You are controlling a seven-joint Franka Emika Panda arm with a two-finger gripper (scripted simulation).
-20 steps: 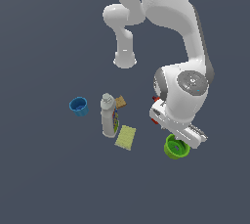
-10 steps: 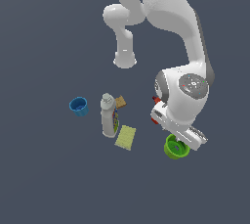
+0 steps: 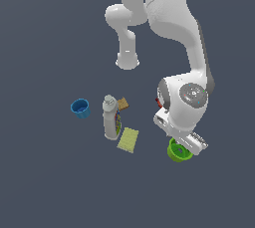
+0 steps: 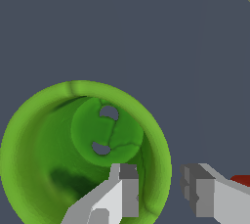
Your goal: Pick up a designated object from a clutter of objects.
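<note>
While the single white arm (image 3: 169,28) bends down from its base and folds at the wrist, it stands over a dark worktop (image 3: 45,182) with six small things on it, one of each. Taking the white bottle (image 3: 110,117) as the landmark: the red drill (image 3: 159,101) shows only as a sliver behind the wrist, well off toward the exterior view's right of the bottle; the lime-green cup (image 3: 177,151) sits farther that way and nearer the camera, partly under the wrist; the yellow sponge (image 3: 128,139) lies flat just beside the bottle's base; the blue cup (image 3: 79,108) stands apart on the bottle's other side; the tan block (image 3: 123,104) rests close by the bottle's cap.

The hand (image 4: 158,189) points straight down at the green cup. In the wrist view its fingers are parted moderately and straddle the cup's thick wall, one fingertip (image 4: 124,189) inside the bowl, the other outside the rim. Whether either pad touches the wall I cannot tell. The cup sits upright, mouth open upward.
</note>
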